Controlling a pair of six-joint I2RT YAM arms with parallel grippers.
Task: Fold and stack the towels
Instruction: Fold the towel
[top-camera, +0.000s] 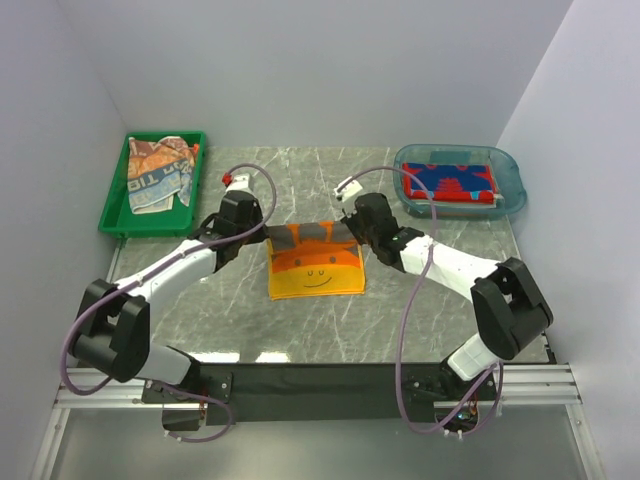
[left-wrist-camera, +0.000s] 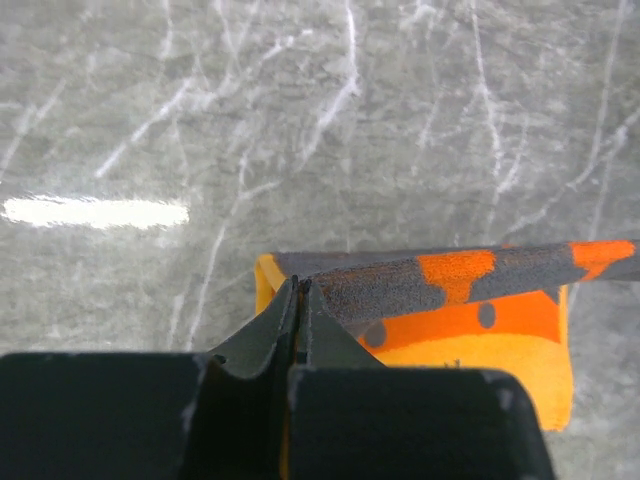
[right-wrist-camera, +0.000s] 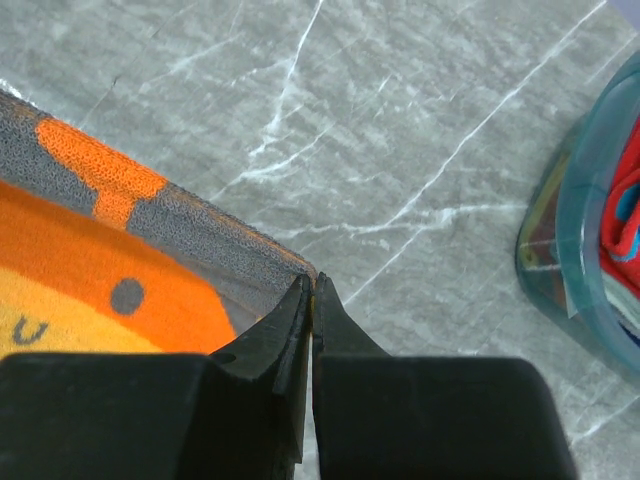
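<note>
The orange-grey cartoon face towel (top-camera: 315, 265) lies mid-table, its far edge lifted. My left gripper (top-camera: 262, 235) is shut on its far left corner; in the left wrist view the gripper (left-wrist-camera: 299, 283) pinches the grey-orange edge (left-wrist-camera: 450, 275). My right gripper (top-camera: 352, 232) is shut on the far right corner; in the right wrist view the gripper (right-wrist-camera: 311, 281) pinches the towel (right-wrist-camera: 110, 260). A blue towel with red shapes (top-camera: 450, 182) lies in the blue tub. Crumpled tan patterned and whitish towels (top-camera: 158, 175) lie in the green tray.
The green plastic tray (top-camera: 115, 205) stands at the far left. The clear blue tub (top-camera: 510, 185) stands at the far right; its rim shows in the right wrist view (right-wrist-camera: 580, 250). Grey marble tabletop (top-camera: 300, 180) lies around the towel.
</note>
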